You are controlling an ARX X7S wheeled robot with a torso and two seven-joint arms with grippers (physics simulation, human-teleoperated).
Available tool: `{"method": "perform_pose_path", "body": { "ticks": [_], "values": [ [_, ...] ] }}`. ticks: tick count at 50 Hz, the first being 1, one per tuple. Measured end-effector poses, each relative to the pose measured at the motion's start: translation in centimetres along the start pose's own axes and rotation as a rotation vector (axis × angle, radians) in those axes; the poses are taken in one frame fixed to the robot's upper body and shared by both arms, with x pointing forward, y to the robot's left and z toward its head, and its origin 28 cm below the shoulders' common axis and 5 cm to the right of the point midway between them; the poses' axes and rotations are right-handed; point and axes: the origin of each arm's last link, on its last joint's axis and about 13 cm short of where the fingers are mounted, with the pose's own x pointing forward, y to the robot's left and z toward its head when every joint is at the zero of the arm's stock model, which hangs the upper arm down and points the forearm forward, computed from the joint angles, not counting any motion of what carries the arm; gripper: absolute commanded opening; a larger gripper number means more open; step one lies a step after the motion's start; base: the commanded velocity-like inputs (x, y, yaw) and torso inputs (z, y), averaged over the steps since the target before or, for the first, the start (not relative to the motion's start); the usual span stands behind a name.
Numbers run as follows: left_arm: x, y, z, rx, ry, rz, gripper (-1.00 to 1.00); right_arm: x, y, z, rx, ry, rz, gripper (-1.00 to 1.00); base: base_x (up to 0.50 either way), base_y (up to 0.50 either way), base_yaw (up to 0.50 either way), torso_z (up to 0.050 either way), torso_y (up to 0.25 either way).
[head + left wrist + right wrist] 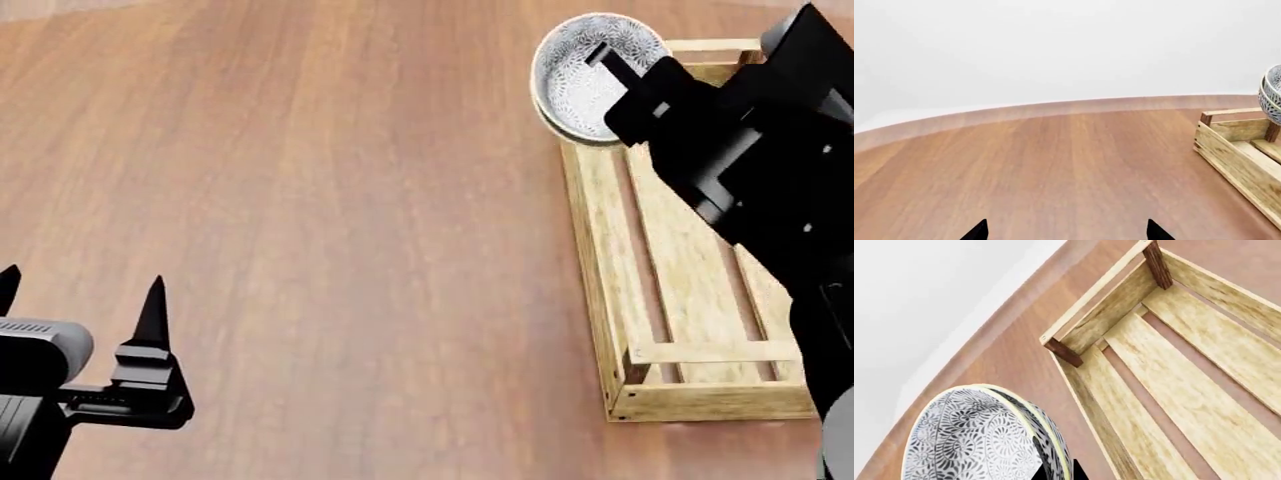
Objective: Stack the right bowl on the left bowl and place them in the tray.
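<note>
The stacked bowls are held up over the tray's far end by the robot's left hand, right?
Not the left: the right hand holds the stacked bowls over the tray's far end, as the head view shows. The left hand is open and empty.

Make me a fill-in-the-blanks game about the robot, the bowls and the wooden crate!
1. The right claw holds two stacked bowls above the far end of the ____.
2. The tray rests on a brown wooden ____.
3. The left claw holds nothing, and its black fingers are spread ____.
4. The bowls wear a black-and-white ____ pattern inside.

Missing words: tray; table; open; speckled
</note>
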Motion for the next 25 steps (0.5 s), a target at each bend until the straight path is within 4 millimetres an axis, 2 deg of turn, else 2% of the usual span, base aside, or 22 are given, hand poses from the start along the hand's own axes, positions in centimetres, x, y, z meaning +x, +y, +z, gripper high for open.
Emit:
{"method": "perform_pose_path", "body": {
  "ticks": [15,25],
  "values": [
    [0.1,0.1,-0.2,-0.003,0.006,0.000,1.00,-0.3,-3.7,1.6,0.169,-0.058,-0.114,-1.00,0.00,0.00,0.00,0.000,0.001],
    [0.2,0.1,-0.3,-0.008,0.007,-0.001,1.00,-0.5,-5.3,1.9,0.240,-0.071,-0.173,-1.00,0.00,0.00,0.00,0.000,0.000]
  ]
}}
